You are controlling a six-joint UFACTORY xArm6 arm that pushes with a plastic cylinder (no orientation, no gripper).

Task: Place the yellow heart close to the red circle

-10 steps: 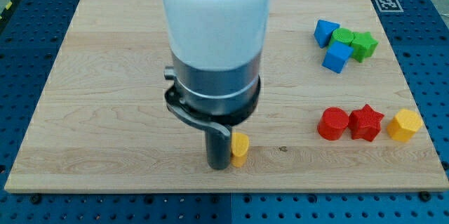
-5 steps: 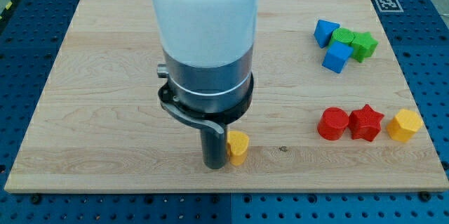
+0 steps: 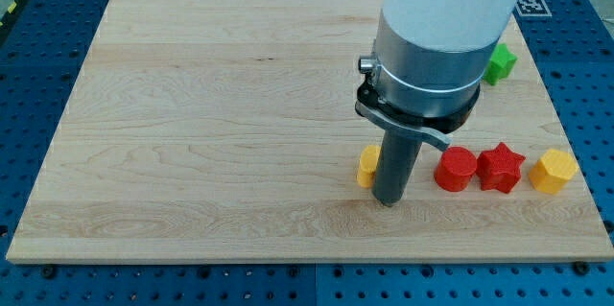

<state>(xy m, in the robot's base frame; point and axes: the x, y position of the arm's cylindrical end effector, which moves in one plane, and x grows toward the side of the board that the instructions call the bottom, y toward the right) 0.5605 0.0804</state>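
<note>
The yellow heart [image 3: 367, 165] lies on the wooden board, partly hidden behind my rod. My tip [image 3: 388, 200] touches the board just right of the heart, between it and the red circle [image 3: 456, 169]. The red circle sits a short way to the view's right of my tip. The heart is on the left side of the rod, the circle on the right.
A red star [image 3: 501, 167] touches the red circle on its right, and a yellow hexagon-like block [image 3: 554, 171] lies further right. A green star [image 3: 498, 62] shows at the upper right; the arm's body hides other blocks there. The board's bottom edge [image 3: 307, 260] is near.
The rod and the yellow heart have moved far to the view's right and slightly up. The rod was left of the heart; now it stands right of it. The arm now hides the blue blocks.
</note>
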